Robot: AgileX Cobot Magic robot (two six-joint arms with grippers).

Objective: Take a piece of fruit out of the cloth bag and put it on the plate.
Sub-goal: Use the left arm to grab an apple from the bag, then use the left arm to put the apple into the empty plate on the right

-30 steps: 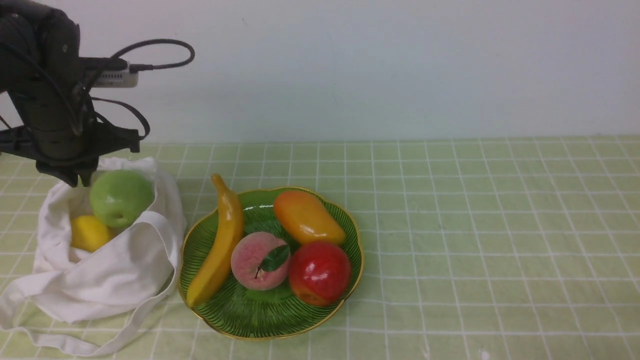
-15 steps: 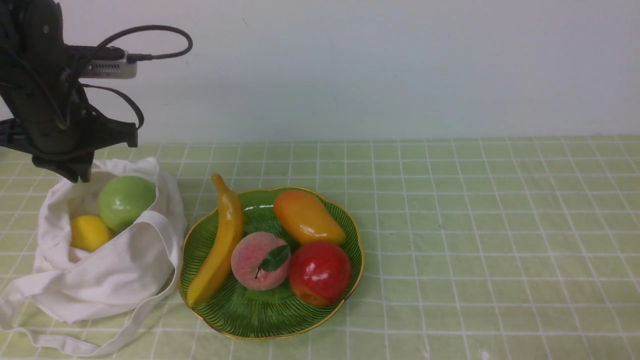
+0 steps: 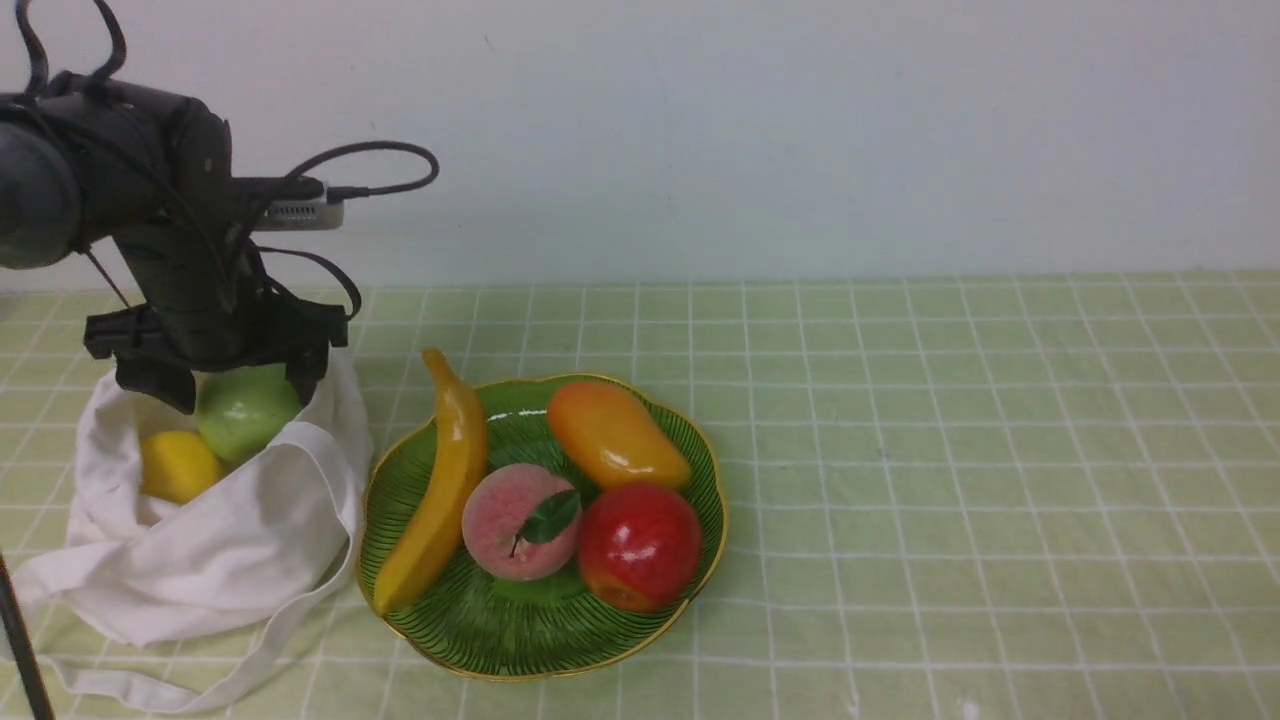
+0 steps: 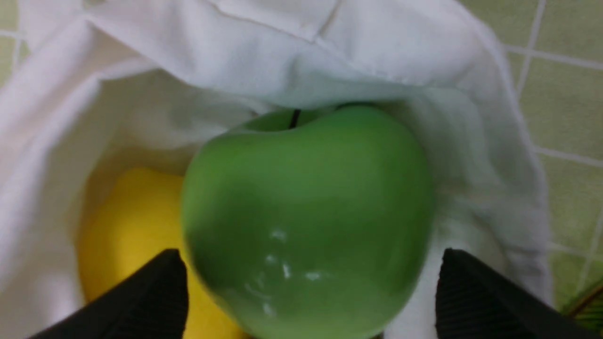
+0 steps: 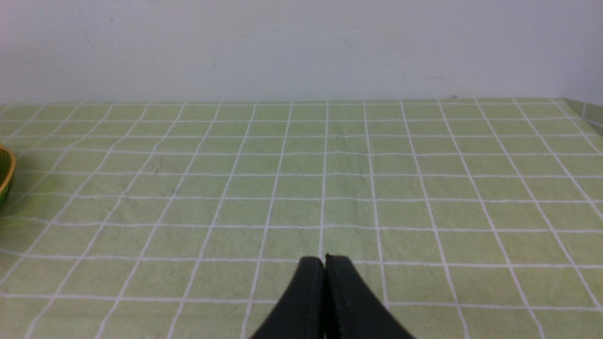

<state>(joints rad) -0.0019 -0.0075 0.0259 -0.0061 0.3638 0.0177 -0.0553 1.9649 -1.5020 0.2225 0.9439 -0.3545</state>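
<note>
The light-green apple (image 3: 247, 412) lies in the open mouth of the white cloth bag (image 3: 230, 550), beside a yellow lemon (image 3: 175, 465). My left gripper (image 3: 232, 392) is open and lowered over the bag, with one black finger on each side of the apple. In the left wrist view the apple (image 4: 306, 221) fills the space between the fingers (image 4: 155, 296), with the bag cloth (image 4: 377, 52) round it, the lemon (image 4: 127, 221) beside it and white cloth showing at one finger. The green plate (image 3: 520, 630) stands right of the bag. My right gripper (image 5: 324, 259) is shut and empty above bare tablecloth.
On the plate lie a banana (image 3: 440, 480), a pink peach (image 3: 520, 520), a red apple (image 3: 640, 545) and an orange mango (image 3: 615, 435). The bag's straps trail toward the table's front left. The plate's rim (image 5: 4, 179) shows at the edge of the right wrist view. A wall stands behind the table.
My left arm has moved right and down from behind the bag's left side. Its open fingers now straddle the green apple. The fruit and plate have not moved.
</note>
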